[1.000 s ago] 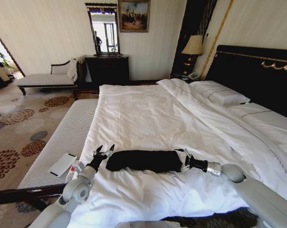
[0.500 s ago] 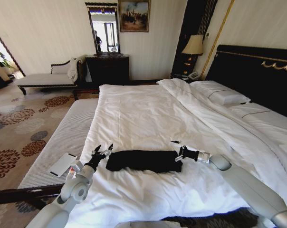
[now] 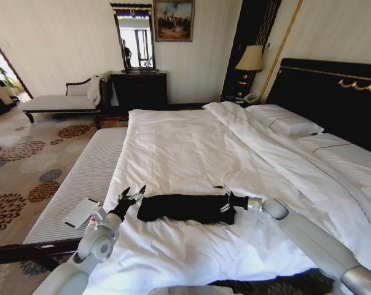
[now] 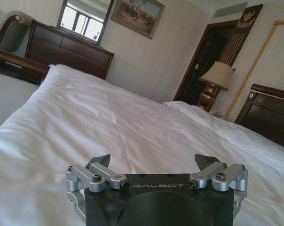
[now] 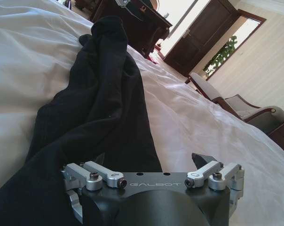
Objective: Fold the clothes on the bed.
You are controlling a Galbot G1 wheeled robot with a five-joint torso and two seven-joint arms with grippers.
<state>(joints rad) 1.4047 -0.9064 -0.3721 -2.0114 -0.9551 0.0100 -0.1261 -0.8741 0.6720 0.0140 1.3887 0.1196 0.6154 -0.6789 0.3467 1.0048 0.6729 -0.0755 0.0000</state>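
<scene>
Lying across the near part of the bed [image 3: 191, 147], one black T-shirt [image 3: 185, 208] is bunched into a long narrow roll whose long axis runs side to side in the head view, from the robot's left to its right, roughly parallel to the bed's near edge. The left end effector [image 3: 133, 195] sits just beside the roll's left end, its two fingers spread and empty; the left wrist view shows the same spread fingers [image 4: 100, 162] over bare white sheet. The right end effector [image 3: 224, 198] is at the roll's right end, fingers spread, one above the cloth and one against it, pinching nothing. From the right wrist, the T-shirt [image 5: 99, 113] stretches away from that end effector [image 5: 153, 162] toward the far end.
</scene>
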